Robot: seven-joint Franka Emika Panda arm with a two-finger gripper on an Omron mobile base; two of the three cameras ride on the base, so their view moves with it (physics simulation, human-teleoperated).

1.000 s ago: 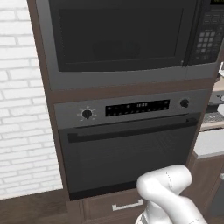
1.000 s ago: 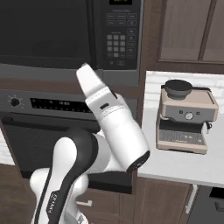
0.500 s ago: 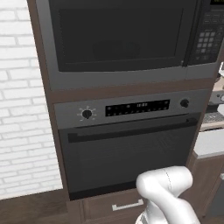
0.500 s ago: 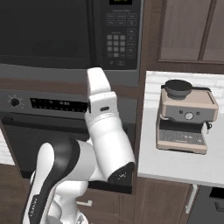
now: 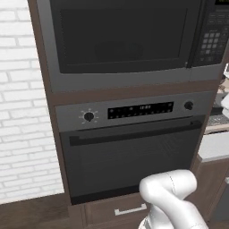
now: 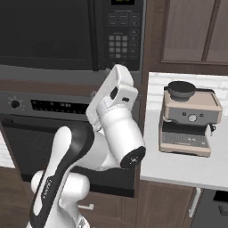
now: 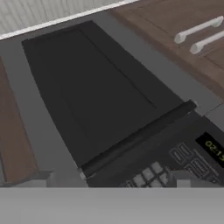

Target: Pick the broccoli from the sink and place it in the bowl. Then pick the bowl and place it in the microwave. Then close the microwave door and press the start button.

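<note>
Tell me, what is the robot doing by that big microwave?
The white robot arm is lifted up in front of the microwave, right by its keypad. The microwave door is shut. The pincer is open and holds nothing, and its camera looks along the door toward the buttons, so it seems to be getting ready to press one. Below is the oven, and a coffee machine sits on the counter beside it.
</note>
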